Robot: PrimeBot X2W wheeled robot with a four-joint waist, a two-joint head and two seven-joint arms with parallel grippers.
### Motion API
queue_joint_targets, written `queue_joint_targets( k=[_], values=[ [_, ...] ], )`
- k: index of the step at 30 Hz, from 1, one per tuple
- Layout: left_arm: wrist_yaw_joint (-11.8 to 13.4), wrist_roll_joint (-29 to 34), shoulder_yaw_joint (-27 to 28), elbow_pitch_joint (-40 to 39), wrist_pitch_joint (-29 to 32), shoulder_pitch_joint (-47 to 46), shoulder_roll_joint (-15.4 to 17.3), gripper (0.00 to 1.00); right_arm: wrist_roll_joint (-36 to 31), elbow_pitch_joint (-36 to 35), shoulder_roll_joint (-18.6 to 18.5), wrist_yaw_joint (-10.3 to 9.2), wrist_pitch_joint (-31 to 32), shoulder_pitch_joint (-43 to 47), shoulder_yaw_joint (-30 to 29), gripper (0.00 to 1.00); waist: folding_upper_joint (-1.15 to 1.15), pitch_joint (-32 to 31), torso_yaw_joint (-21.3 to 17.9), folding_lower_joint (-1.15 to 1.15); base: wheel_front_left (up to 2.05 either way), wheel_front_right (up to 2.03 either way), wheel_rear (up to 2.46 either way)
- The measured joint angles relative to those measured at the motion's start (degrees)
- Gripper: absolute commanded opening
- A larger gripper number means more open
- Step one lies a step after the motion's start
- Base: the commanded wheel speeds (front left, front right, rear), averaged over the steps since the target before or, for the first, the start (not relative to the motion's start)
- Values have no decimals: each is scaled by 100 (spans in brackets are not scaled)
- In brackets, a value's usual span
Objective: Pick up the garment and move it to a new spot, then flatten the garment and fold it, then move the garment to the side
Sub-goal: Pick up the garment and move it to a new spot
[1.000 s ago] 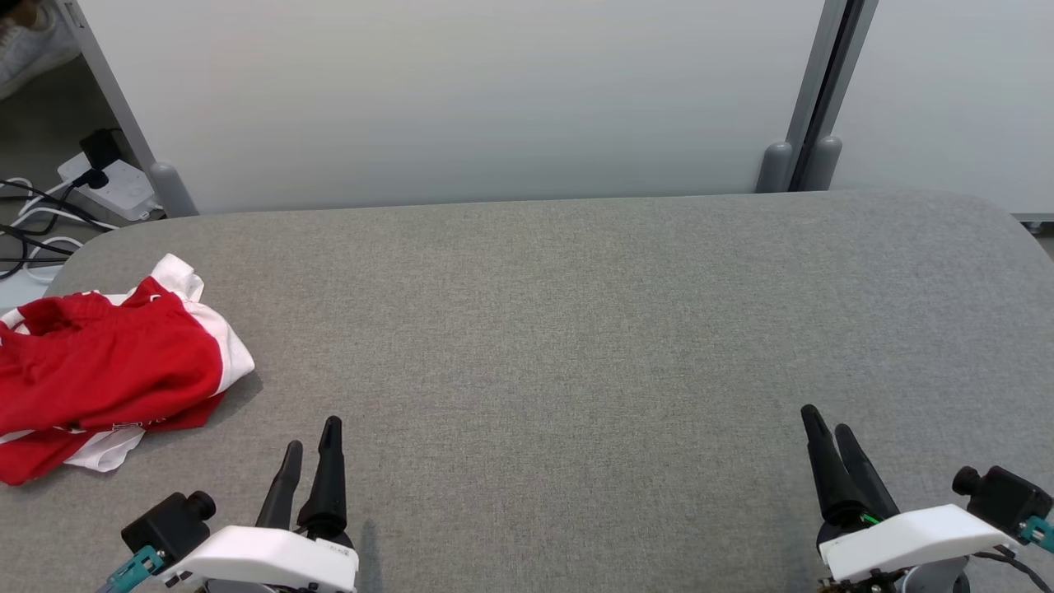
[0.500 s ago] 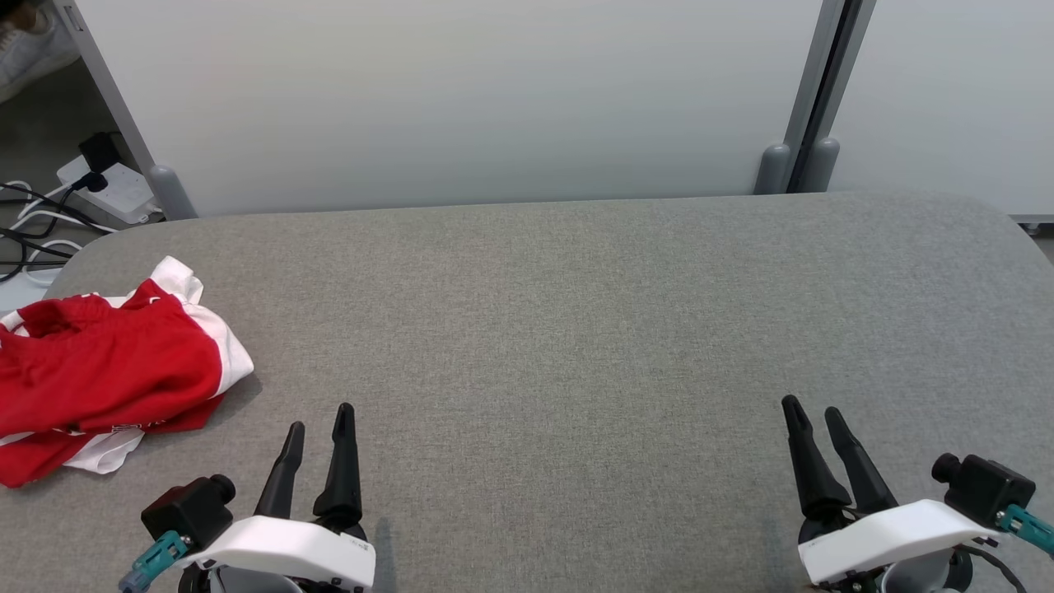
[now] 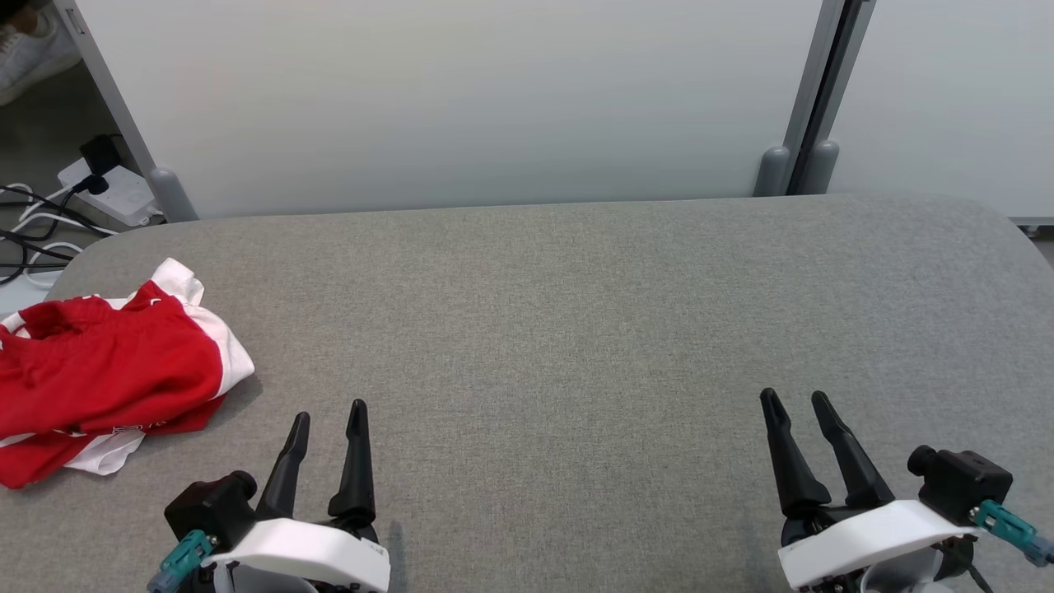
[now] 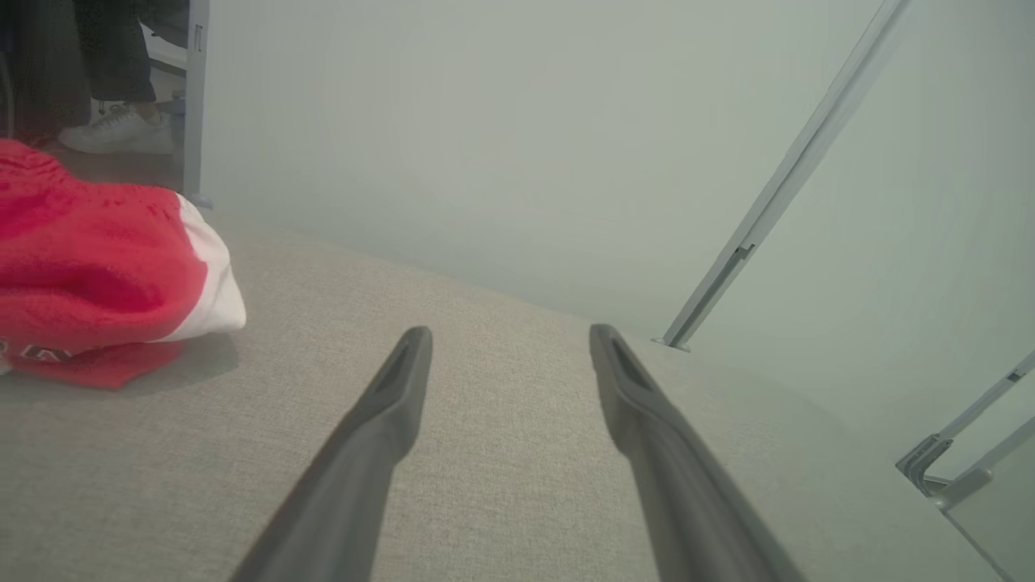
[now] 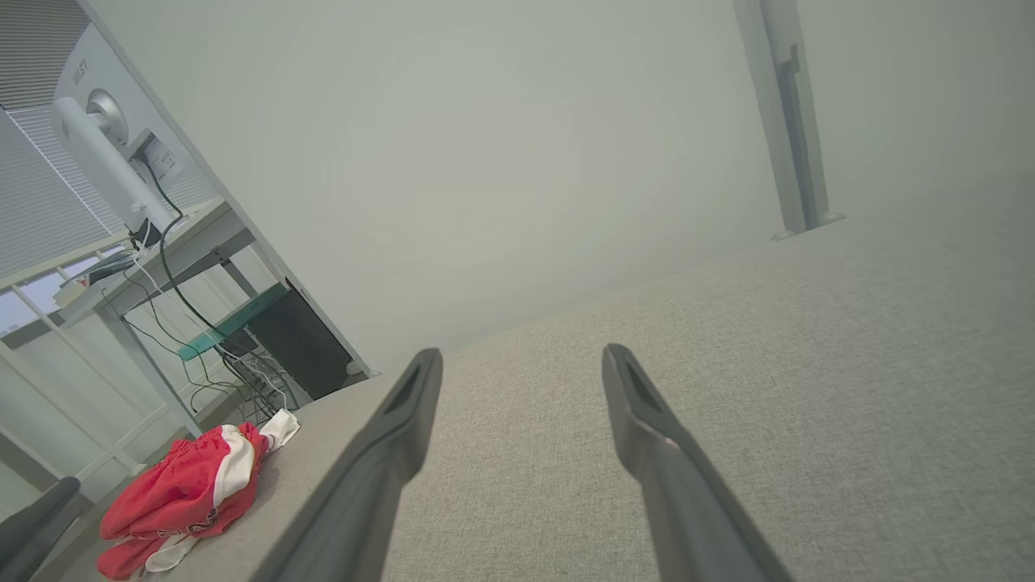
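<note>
The garment [image 3: 107,371] is a crumpled heap of red cloth with white panels, lying at the left end of the grey table [image 3: 576,329]. It also appears in the left wrist view as the garment [image 4: 89,275] at the left, and far off in the right wrist view as the garment [image 5: 190,493]. My left gripper [image 3: 329,416] stands open near the front edge, right of the heap and apart from it, with nothing between its fingers. At the front right, my right gripper [image 3: 797,399] is open and empty too.
Pale partition panels [image 3: 461,99] with a grey post [image 3: 811,99] back the table. A power strip with cables [image 3: 99,185] lies on the floor beyond the far left corner. A person's shoe [image 4: 121,133] stands there too. A desk with a monitor [image 5: 105,153] is off to the left.
Both grippers have shifted inward: the left one a little right, the right one left and slightly forward. Both stayed open. The garment has not moved.
</note>
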Motion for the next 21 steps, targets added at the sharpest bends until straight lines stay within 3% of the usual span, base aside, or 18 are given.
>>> queue_joint_targets(
  k=[21],
  values=[
    [158,1059,-194,-49,-325,-126,67,100,-1305,-177,-69,0,-319,-62,214,100,0,15,21,0,0,0,0]
  ],
)
